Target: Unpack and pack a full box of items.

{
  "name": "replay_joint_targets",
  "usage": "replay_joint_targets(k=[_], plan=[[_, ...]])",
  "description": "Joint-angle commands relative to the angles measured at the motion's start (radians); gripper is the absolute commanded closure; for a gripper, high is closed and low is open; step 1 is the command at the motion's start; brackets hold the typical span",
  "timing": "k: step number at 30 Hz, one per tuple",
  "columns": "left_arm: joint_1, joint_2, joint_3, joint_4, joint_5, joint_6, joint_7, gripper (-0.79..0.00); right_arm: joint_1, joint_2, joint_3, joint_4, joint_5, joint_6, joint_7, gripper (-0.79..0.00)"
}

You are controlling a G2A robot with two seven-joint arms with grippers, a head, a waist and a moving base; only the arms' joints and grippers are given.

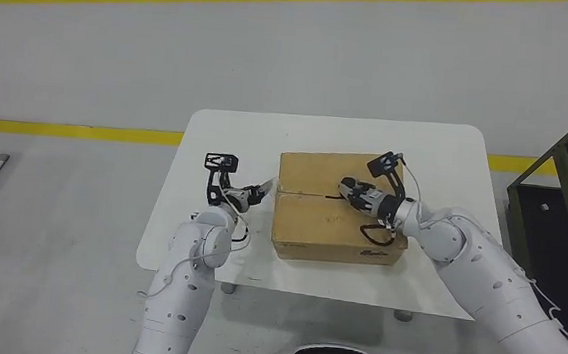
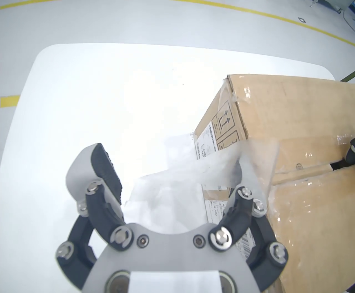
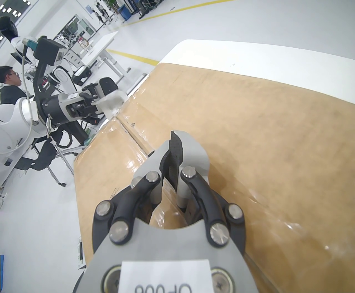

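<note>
Fingers (image 2: 104,163) of the left end effector (image 2: 174,166) stand wide apart just beside the left end of the closed brown cardboard box (image 2: 305,111), about level with its top edge. In the top view this end effector (image 1: 253,193) sits off the box's left side, over the white rounded-corner worktop (image 1: 226,142). A crumpled strip of clear packing tape (image 2: 172,188) runs from the box's left end into the gap between those fingers and clings to the finger nearer the box, its far end stuck at the box's top edge. The box (image 1: 310,169) lies flat on the worktop, its two top flaps meeting along a centre seam (image 3: 133,133) that runs left to right, with glossy tape on the cardboard beside it. Further right, on top of the box, the right end effector (image 3: 175,144) has its fingers pressed together, tips down on the seam near the middle of the box's top; in the top view it (image 1: 344,189) lies across the box's right half. Whether anything is pinched between those fingers cannot be told.
</note>
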Motion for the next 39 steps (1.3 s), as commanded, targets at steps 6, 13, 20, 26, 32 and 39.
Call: replay_joint_targets(k=[6, 13, 20, 26, 32, 39], plan=[[-0.033, 0.000, 0.029, -0.042, 0.053, -0.020, -0.016, -0.785, -0.006, 0.001, 0.008, -0.009, 0.004, -0.008, 0.018, 0.000], [-0.093, -0.006, 0.108, -0.070, 0.182, -0.032, -0.032, -0.785, -0.012, 0.004, 0.030, -0.031, 0.020, -0.011, 0.039, 0.000], [-0.164, -0.025, 0.213, -0.046, 0.266, -0.057, -0.024, -0.785, -0.024, 0.021, 0.109, -0.065, 0.082, -0.016, 0.064, 0.000], [-0.210, -0.043, 0.267, -0.011, 0.227, -0.086, -0.026, -0.785, -0.064, 0.051, 0.243, -0.117, 0.148, 0.002, 0.085, 0.000], [-0.259, -0.067, 0.346, 0.014, 0.215, -0.122, -0.021, -0.785, -0.108, 0.080, 0.379, -0.142, 0.191, 0.013, 0.102, 0.000], [-0.336, -0.110, 0.463, 0.070, 0.195, -0.156, -0.004, -0.785, -0.162, 0.107, 0.502, -0.140, 0.236, 0.010, 0.122, 0.000]])
